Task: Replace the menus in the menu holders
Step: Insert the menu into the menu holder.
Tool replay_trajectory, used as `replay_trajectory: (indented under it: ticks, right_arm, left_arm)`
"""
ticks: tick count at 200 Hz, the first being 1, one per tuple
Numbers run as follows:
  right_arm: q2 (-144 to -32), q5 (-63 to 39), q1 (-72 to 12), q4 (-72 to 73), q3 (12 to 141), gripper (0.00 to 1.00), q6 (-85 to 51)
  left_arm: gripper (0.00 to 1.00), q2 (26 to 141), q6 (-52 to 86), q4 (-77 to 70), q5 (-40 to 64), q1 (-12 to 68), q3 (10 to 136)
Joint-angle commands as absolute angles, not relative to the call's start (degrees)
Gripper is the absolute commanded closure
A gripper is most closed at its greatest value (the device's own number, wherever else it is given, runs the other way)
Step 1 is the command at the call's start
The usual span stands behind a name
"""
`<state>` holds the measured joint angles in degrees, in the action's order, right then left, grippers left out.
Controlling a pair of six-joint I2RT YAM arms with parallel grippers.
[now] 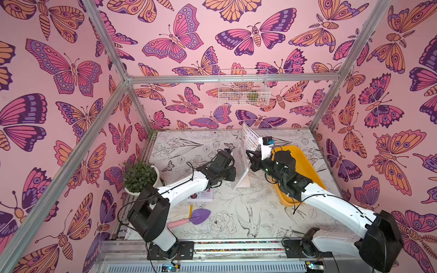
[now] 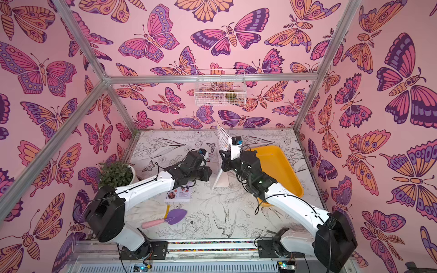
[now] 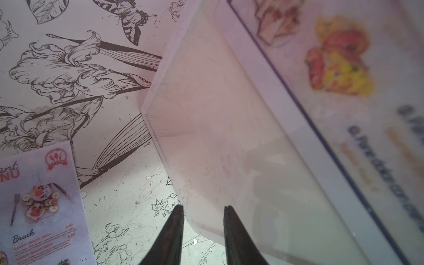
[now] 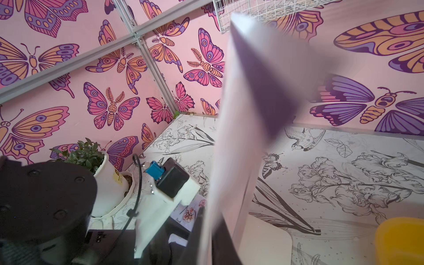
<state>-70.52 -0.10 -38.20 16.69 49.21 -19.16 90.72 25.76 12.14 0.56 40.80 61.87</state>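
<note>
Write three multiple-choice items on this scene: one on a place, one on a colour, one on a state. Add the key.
1. Where is the pink menu?
A. in a tray
B. flat on the table
C. in a basket

2. What colour is the trowel blade?
A. green
B. purple
C. black

3. The DIM SUM INN menu is
A. lying flat
B. crumpled
C. upright, pinched by the right gripper

Key:
1 B, it lies printed side up there.
2 B, purple blade, pink handle.
3 C, the sheet stands between the shut jaws.
</note>
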Motion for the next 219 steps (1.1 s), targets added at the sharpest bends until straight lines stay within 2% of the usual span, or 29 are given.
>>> replay_trajectory:
  ticks: [1,63,84,117,170,219]
  right_arm:
    - [-71.3,-0.1,-38.7,15.6,49.6,0.91,-19.5]
    - [-72.1,-1.8,-39.5,10.9,50.4,0.8,-19.9]
    - [-71.1,-0.5,-39.5,9.0,50.9,0.64,-19.2]
    - [-70.0,1.9,-38.9,4.3,53.8,0.51,-18.0]
    - [-69.7,0.8,-38.2,1.4,56.6,0.51,-18.1]
    - [-72.5,-0.4,-38.0,-2.2,58.3,0.7,-19.8]
  left_arm:
    - [0.67,90.5,25.0,11.8,0.0,40.5,61.3]
    - [0.67,90.2,24.7,11.5,-0.3,40.1,61.0]
    - [0.67,90.0,24.5,11.4,-0.4,39.9,61.0]
    - [0.67,89.4,24.3,11.3,-0.6,39.6,60.8]
    - [0.67,89.2,24.1,11.6,-0.8,39.6,60.2]
    - [0.67,88.2,24.6,11.3,-1.4,39.6,58.9]
